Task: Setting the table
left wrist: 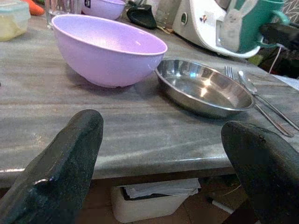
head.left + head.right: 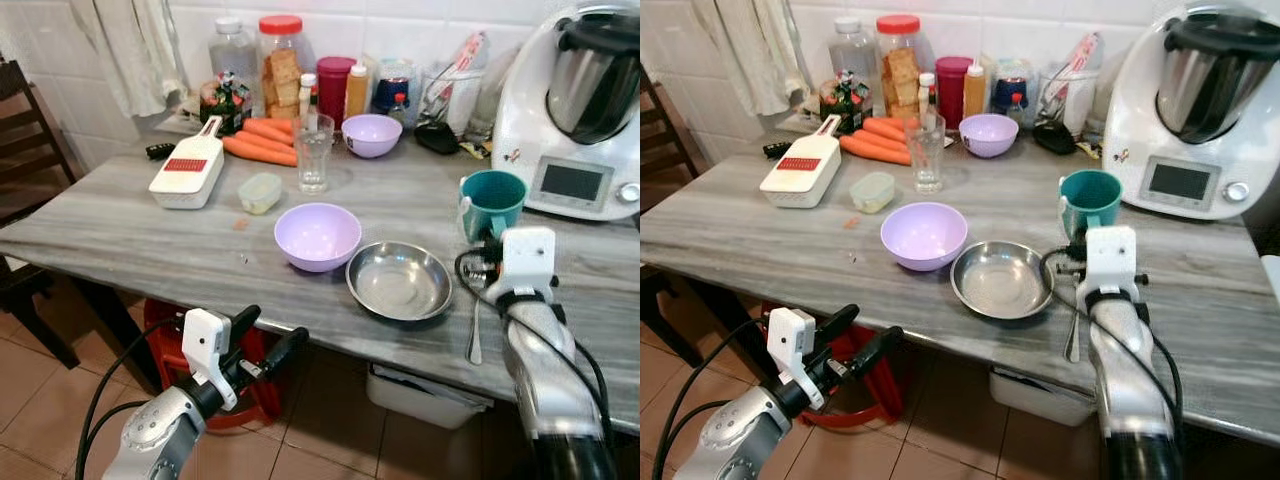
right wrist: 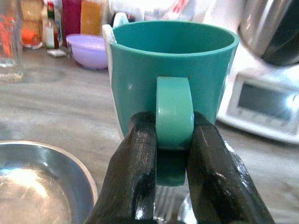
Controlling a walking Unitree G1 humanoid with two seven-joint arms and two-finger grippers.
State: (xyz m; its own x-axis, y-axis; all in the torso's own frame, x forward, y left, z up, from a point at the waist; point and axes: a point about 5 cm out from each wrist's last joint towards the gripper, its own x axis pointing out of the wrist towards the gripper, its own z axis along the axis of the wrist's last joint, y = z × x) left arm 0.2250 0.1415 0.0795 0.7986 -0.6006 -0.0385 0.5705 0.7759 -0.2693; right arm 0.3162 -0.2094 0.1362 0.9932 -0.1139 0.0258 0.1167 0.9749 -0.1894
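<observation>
Right gripper (image 3: 174,154) pinching handle of teal plastic mug (image 2: 493,200) upright above grey wooden table (image 2: 120,225), beside shallow round steel dish (image 2: 399,280), left gripper (image 2: 262,337) spread below table edge

Plastic, steel and glass on a grey wood-grain tabletop (image 2: 130,225) with a matt finish.

The shallow round steel dish (image 2: 399,281) is polished and mirrors the light; the thin metal spoon (image 2: 475,335) beside it gleams too. The lilac plastic bowl (image 2: 317,236) looks smooth and softly satin. The teal plastic mug (image 3: 173,74) is smooth with a faint sheen, its handle pinched by the right end effector (image 3: 174,154), whose black fingers (image 3: 135,177) look glossy. The ribbed tumbler (image 2: 313,152) is clear glass. The white kitchen machine (image 2: 570,110) has glossy plastic housing.
</observation>
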